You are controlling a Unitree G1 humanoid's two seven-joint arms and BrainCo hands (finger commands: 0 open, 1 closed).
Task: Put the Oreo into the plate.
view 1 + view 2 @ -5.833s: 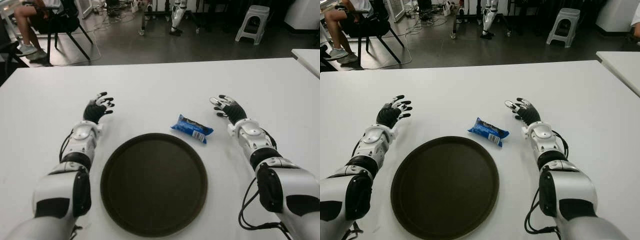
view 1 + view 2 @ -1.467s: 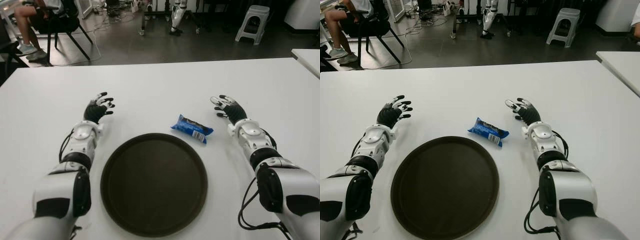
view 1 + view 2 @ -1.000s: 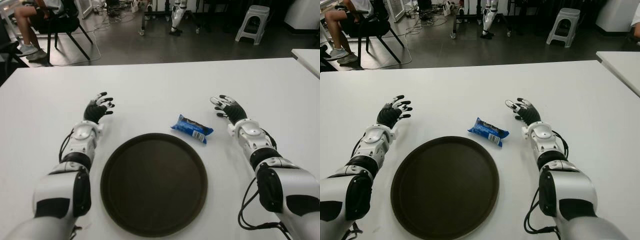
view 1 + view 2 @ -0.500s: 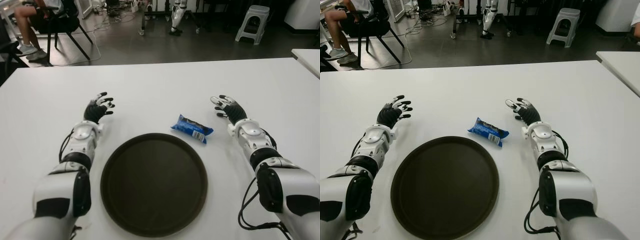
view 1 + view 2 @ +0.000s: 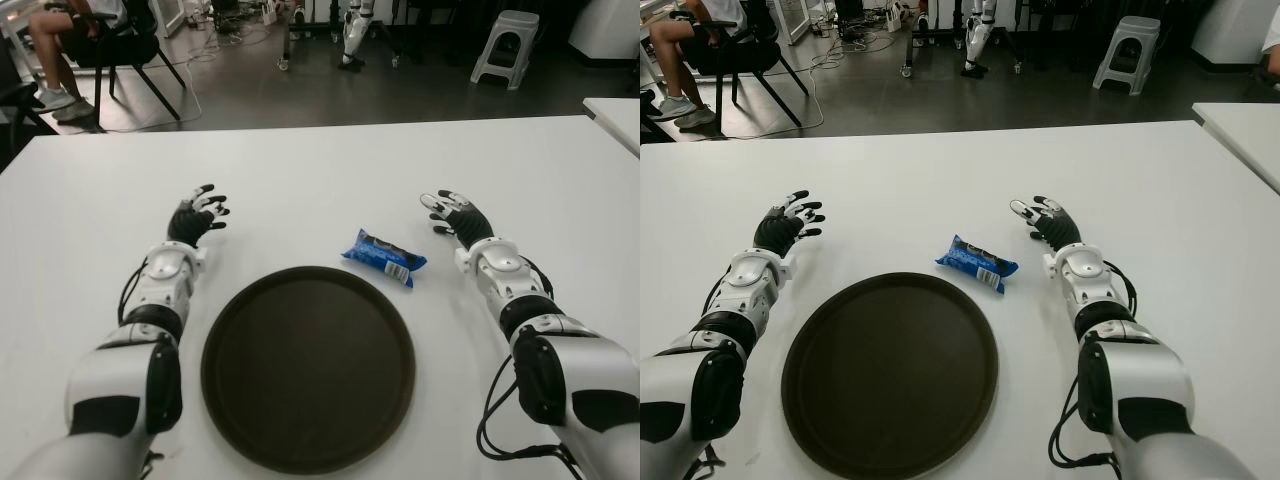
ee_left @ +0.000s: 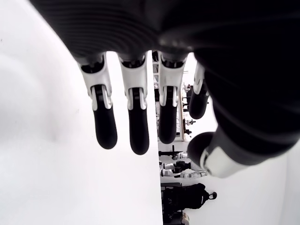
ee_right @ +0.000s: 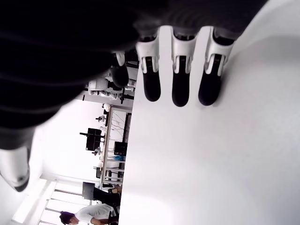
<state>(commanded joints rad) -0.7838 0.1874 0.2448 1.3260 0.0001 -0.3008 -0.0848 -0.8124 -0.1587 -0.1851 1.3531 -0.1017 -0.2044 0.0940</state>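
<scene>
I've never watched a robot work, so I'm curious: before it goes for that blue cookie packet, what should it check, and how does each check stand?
1. Cookie packet in plain sight on the table: ok.
2. Packet not yet in the plate: ok, it lies just beyond the rim.
3. Plate bare: ok.
4. Right hand open and holding nothing: ok.
5. Left hand open, beside the plate: ok.
6. Nothing between right hand and packet: ok.

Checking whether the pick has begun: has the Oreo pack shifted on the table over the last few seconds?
No. The Oreo pack lies just past the plate's far right rim as before, untouched, with the right hand open to its right.
</scene>
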